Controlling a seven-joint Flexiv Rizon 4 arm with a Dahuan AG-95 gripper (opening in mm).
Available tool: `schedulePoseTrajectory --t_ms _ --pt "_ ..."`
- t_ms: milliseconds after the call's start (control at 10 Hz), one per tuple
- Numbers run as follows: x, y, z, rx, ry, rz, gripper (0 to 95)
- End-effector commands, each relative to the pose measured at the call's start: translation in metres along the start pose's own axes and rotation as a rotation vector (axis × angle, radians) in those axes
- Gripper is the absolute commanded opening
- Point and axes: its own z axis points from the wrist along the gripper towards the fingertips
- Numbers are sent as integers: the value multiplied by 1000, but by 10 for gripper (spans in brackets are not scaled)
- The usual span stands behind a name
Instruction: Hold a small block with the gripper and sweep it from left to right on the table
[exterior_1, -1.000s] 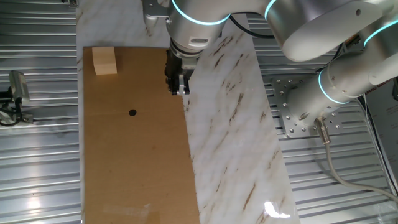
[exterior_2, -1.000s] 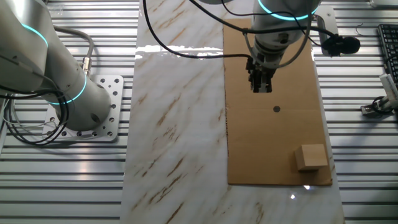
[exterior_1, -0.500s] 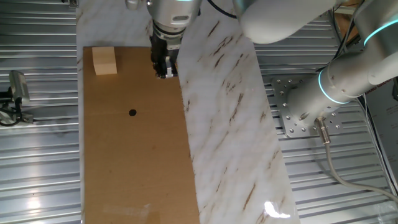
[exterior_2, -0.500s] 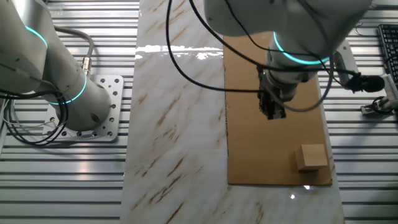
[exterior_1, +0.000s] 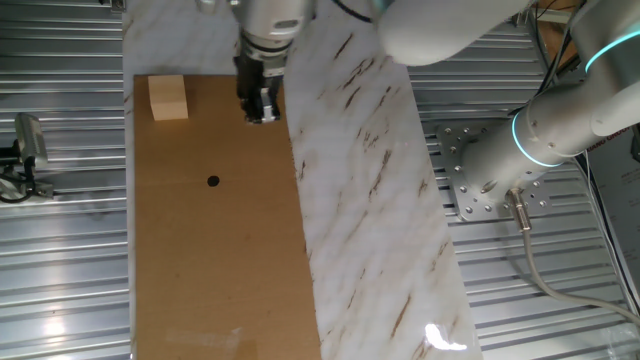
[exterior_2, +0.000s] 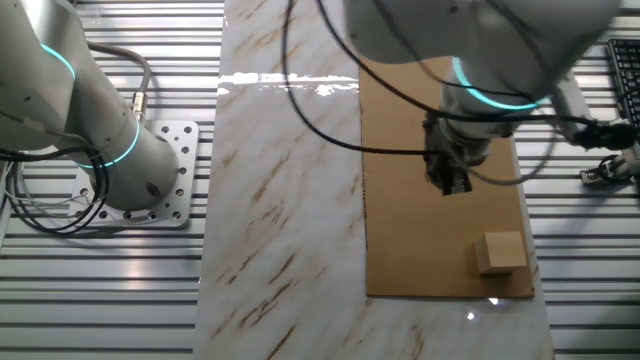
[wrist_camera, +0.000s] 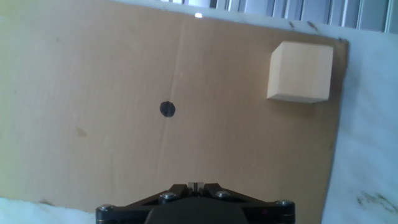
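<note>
You are at the approach step: the tool (exterior_1: 261, 112), empty and its fingers closed, hangs over the worktop (exterior_1: 220, 260) well apart from the block (exterior_1: 168, 98) at the board's corner beyond the black dot (exterior_1: 212, 181), so centre over that block next.

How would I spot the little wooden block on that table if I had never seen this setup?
Find the brown cardboard sheet lying beside the white marble strip. The small block sits alone in one corner of that sheet, away from the black gripper. It is a pale tan cube standing up from the board, unlike the flat black dot nearby.
</note>
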Motion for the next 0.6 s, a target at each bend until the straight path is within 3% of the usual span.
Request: schedulePoseTrajectory --t_ms 100,600 --pt "1 1 0 4 -8 0 0" --pt "-9 0 5 11 -7 1 0"
